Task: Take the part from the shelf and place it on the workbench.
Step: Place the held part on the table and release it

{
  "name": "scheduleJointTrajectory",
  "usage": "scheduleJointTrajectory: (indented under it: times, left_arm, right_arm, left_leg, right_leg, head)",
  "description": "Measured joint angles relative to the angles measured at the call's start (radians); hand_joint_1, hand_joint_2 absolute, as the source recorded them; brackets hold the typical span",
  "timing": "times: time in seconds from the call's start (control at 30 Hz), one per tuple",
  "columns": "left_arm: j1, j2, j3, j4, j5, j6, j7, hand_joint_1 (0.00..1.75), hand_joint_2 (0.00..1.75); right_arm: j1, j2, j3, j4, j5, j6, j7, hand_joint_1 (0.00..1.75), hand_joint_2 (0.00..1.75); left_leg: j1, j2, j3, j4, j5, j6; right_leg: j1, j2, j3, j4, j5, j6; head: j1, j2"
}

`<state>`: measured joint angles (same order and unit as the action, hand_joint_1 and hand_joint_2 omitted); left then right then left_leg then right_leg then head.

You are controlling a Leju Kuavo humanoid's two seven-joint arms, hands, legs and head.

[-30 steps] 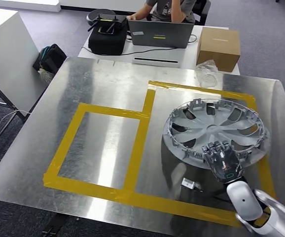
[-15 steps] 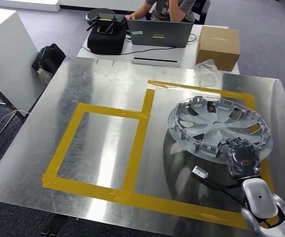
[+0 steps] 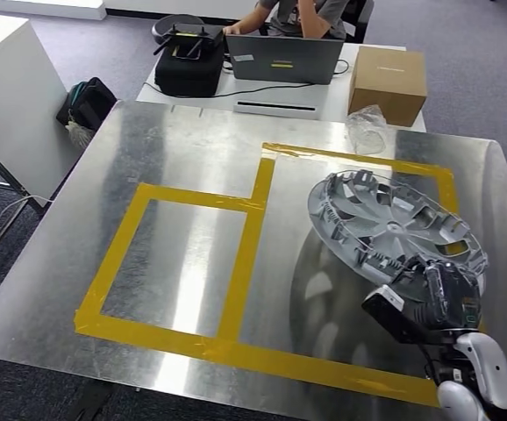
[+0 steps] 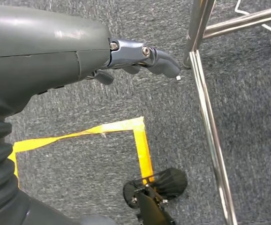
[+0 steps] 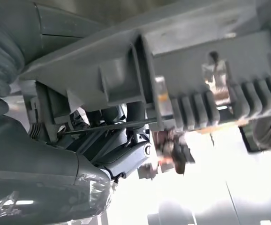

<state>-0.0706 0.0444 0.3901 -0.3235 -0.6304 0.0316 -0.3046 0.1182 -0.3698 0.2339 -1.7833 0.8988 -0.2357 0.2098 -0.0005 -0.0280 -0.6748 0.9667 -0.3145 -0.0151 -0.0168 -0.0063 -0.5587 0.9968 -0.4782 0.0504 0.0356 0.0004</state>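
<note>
A silver hubcap [image 3: 389, 219] is over the right yellow-taped box of the metal workbench [image 3: 191, 167]. It is tilted, with its near edge raised. My right hand [image 3: 446, 294] grips that near rim from below and in front. The right wrist view shows the ribbed grey rim [image 5: 184, 70] close up, with the fingers [image 5: 127, 157] curled under it. I cannot tell whether the far edge touches the table. My left hand [image 4: 141, 54] hangs over grey carpet, fingers stretched out and holding nothing.
Behind the workbench a desk carries a laptop [image 3: 284, 60], a black case [image 3: 191, 60] and a cardboard box [image 3: 388, 81]; a person [image 3: 300, 13] sits there. A clear plastic bag [image 3: 368, 127] lies at the bench's far edge. Chrome frame legs [image 4: 205, 108] stand by my left hand.
The hubcap has shifted right and gone from nearly flat to tilted, its near edge up. My right hand moved right with it and turned under the rim.
</note>
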Motion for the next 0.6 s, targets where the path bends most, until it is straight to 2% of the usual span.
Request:
scheduleJointTrajectory:
  times: [0.13, 0.27, 0.4, 0.6]
  left_arm:
    - [0.004, 0.002, 0.017, 0.0, 0.001, -0.003, -0.011, 0.0, 1.75]
    - [0.004, 0.002, 0.026, 0.0, 0.0, -0.007, -0.015, 0.0, 1.75]
    - [0.004, 0.002, 0.028, 0.0, -0.005, -0.007, -0.017, 0.0, 0.0]
    - [0.003, 0.002, 0.037, 0.0, -0.007, -0.008, -0.006, 0.0, 0.0]
  right_arm:
    - [0.022, 0.017, -0.026, -0.014, -0.082, 0.004, -0.034, 1.75, 1.75]
    - [0.031, 0.029, -0.038, -0.018, -0.095, 0.002, -0.043, 0.0, 1.75]
    - [0.042, 0.034, -0.042, -0.018, -0.093, -0.004, -0.045, 0.0, 1.75]
    - [0.052, 0.038, -0.049, -0.018, -0.083, -0.006, -0.034, 0.0, 1.75]
  left_leg:
    - [0.0, 0.002, 0.0, 0.0, 0.0, 0.0]
    - [0.0, 0.002, 0.0, 0.0, 0.0, 0.0]
    - [0.0, 0.002, 0.0, 0.0, 0.0, 0.0]
    - [-0.001, 0.002, 0.0, 0.0, -0.002, 0.001]
  right_leg:
    - [0.0, 0.002, 0.0, 0.0, 0.0, 0.0]
    - [0.0, 0.002, 0.0, 0.0, 0.0, 0.0]
    - [0.0, 0.002, 0.0, 0.0, 0.0, 0.0]
    - [-0.001, 0.002, 0.0, 0.0, 0.0, 0.0]
  head:
    - [0.0, 0.0]
    - [0.0, 0.0]
    - [0.0, 0.0]
    - [0.0, 0.0]
